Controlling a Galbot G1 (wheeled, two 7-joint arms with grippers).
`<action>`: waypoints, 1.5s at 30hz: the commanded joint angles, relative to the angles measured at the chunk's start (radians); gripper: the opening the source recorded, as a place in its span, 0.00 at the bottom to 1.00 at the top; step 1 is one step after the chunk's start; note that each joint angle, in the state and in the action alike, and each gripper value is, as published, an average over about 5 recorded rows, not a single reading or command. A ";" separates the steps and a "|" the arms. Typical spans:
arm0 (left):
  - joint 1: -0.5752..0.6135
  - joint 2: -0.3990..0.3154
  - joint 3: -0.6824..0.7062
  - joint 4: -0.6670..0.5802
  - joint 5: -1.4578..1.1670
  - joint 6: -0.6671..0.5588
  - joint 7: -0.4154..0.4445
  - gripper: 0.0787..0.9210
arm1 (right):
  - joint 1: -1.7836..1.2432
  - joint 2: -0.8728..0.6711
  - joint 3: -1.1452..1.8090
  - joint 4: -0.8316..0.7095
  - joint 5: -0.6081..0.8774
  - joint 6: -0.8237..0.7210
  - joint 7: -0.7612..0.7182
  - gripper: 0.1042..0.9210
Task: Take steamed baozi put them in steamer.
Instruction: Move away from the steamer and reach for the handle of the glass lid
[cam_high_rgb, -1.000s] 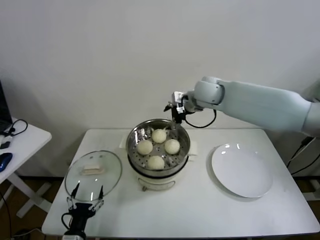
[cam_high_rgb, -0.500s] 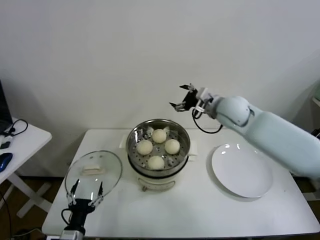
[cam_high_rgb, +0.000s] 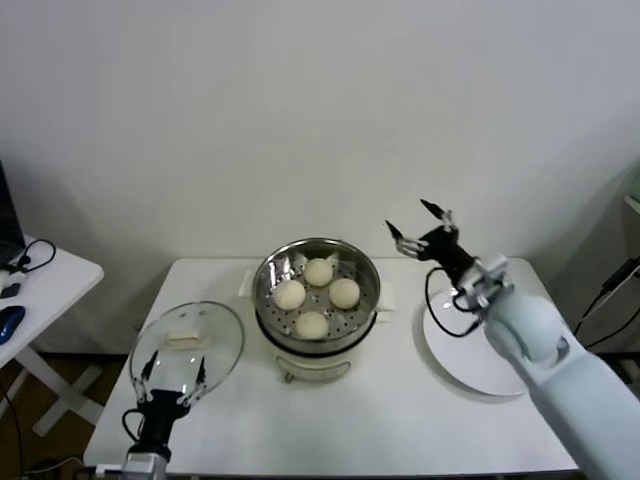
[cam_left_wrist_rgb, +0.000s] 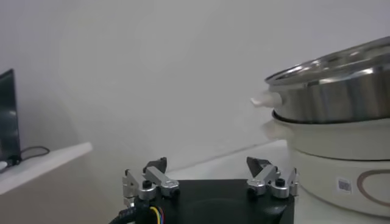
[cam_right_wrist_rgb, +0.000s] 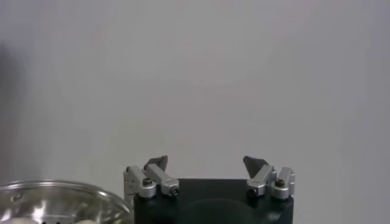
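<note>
Our right gripper (cam_high_rgb: 420, 224) has swung away from over the steamer (cam_high_rgb: 316, 290) and now hangs empty, jaws wide, above the plate (cam_high_rgb: 490, 375). Our left gripper (cam_high_rgb: 172, 374) waits open beside the glass lid (cam_high_rgb: 186, 348). All four baozi (cam_high_rgb: 318, 295) sit in the basket; loading looks finished.

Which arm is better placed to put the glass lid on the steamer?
Left. The left end effector hangs open beside the glass lid; the right end effector is raised beyond the steamer.
</note>
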 joint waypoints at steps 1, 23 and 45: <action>-0.031 0.012 -0.015 0.026 0.284 -0.057 -0.101 0.88 | -0.610 0.258 0.455 0.091 -0.068 0.250 -0.039 0.88; -0.138 0.050 -0.042 0.308 1.314 -0.018 -0.426 0.88 | -0.683 0.428 0.427 -0.030 -0.047 0.427 0.009 0.88; -0.309 0.065 -0.004 0.445 1.273 0.035 -0.363 0.88 | -0.714 0.434 0.446 -0.034 -0.020 0.471 0.021 0.88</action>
